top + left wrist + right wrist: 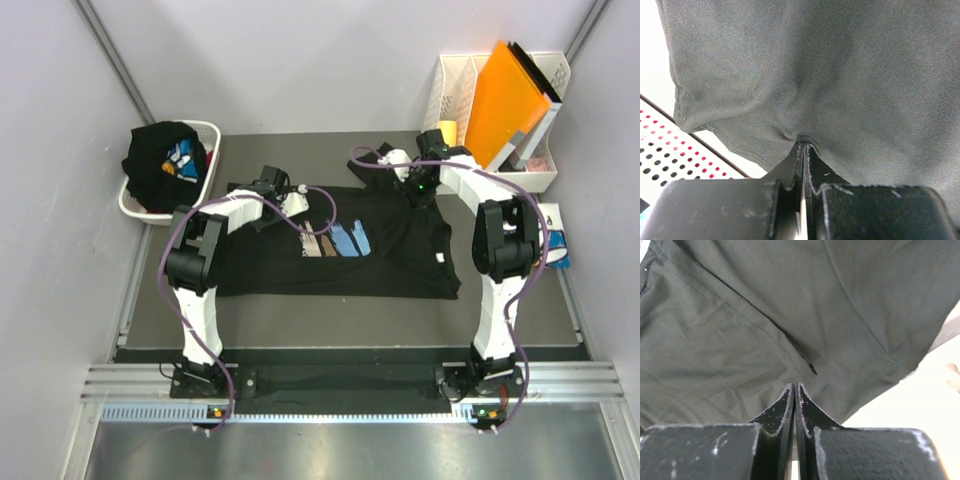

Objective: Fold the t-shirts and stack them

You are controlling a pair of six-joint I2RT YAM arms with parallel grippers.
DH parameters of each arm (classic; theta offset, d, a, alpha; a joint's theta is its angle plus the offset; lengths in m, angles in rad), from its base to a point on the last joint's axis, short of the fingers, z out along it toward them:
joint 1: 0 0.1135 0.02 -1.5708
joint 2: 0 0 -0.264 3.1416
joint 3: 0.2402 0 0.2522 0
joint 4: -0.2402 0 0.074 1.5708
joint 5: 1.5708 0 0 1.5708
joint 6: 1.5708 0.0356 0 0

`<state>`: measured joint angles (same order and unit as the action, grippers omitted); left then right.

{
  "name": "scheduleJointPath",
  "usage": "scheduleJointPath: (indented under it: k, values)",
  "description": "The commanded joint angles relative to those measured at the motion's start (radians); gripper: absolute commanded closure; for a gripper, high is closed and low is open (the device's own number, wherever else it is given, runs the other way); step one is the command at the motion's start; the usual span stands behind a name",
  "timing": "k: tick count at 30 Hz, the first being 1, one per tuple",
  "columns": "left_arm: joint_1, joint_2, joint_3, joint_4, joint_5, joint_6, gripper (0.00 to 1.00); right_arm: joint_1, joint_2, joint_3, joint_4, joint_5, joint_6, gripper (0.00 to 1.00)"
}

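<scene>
Black cotton fills both wrist views. The black t-shirt lies spread flat on the dark table, chest side up, and its brush-stroke print in blue, white and tan sits between the two arms.

The left gripper is down at the shirt's far left edge. Up close, the left gripper has its jaws pressed tight together, with a pucker of the black cloth pinched right at the tips.

The right gripper mirrors it at the far right edge. Seen from its own wrist, the right gripper is clamped on a fold of the same shirt, near a stitched seam.

At the far left corner, the white basket holds a second black tee, bunched up with a bit of blue print showing. At the far right, the orange folder leans in a white rack. Just beside the right arm, partly hidden by it, lies the folded white tee.
</scene>
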<state>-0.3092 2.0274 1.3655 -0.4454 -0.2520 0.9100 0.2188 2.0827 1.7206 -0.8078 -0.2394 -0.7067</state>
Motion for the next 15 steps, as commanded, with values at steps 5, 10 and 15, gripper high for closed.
scheduleJointPath:
  k: [5, 10, 15]
  values:
    - [-0.016, 0.017, 0.006, -0.01, 0.069, -0.028, 1.0, 0.008, 0.007, -0.013, 0.047, 0.005, 0.0, 1.0]
    - [-0.016, 0.011, 0.004, -0.004, 0.069, -0.025, 1.0, 0.01, 0.04, -0.012, 0.076, 0.026, 0.007, 1.0]
    - [-0.016, 0.002, 0.001, -0.004, 0.069, -0.026, 1.0, 0.008, 0.069, -0.009, 0.094, 0.038, 0.016, 1.0]
